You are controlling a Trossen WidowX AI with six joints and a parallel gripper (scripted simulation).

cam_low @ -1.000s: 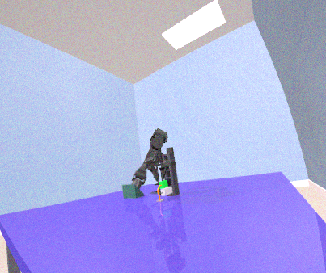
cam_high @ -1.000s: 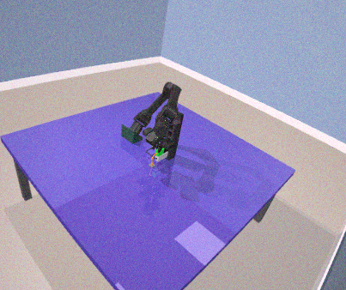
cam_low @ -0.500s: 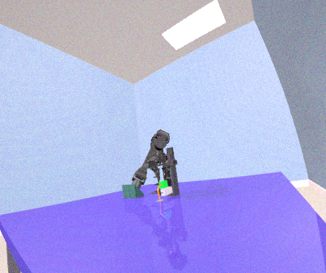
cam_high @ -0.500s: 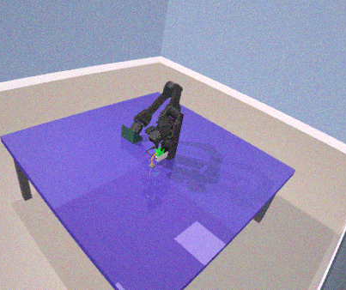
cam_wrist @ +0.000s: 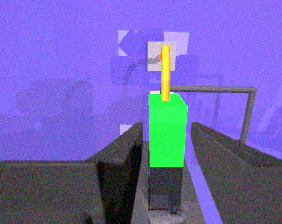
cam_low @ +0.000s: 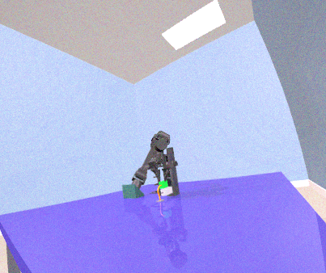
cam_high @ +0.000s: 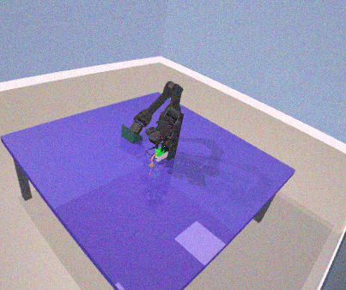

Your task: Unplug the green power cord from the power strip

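The green plug (cam_high: 159, 152) (cam_low: 163, 184) (cam_wrist: 167, 135) is at the top of the white power strip (cam_high: 161, 158) (cam_low: 166, 191). The two look touching in the top and exterior views; whether the plug's prongs sit in a socket is hidden. Its orange cord (cam_high: 152, 160) (cam_low: 158, 192) (cam_wrist: 165, 75) curves down toward the table. My gripper (cam_high: 163, 148) (cam_low: 163, 179) (cam_wrist: 166, 128) is partly open around the plug, one finger on each side. In the wrist view a gap shows between the plug and each finger. Most of the strip is hidden in the wrist view.
A small pale plate (cam_high: 152, 166) (cam_low: 160, 200) (cam_wrist: 154, 61) lies at the cord's far end. A tall black post (cam_high: 177, 135) (cam_low: 172, 171) stands close beside the strip. A dark green block (cam_high: 130, 134) (cam_low: 131, 191) is near the arm's lower end. A thin grey bar (cam_wrist: 214, 90) runs right of the plug.
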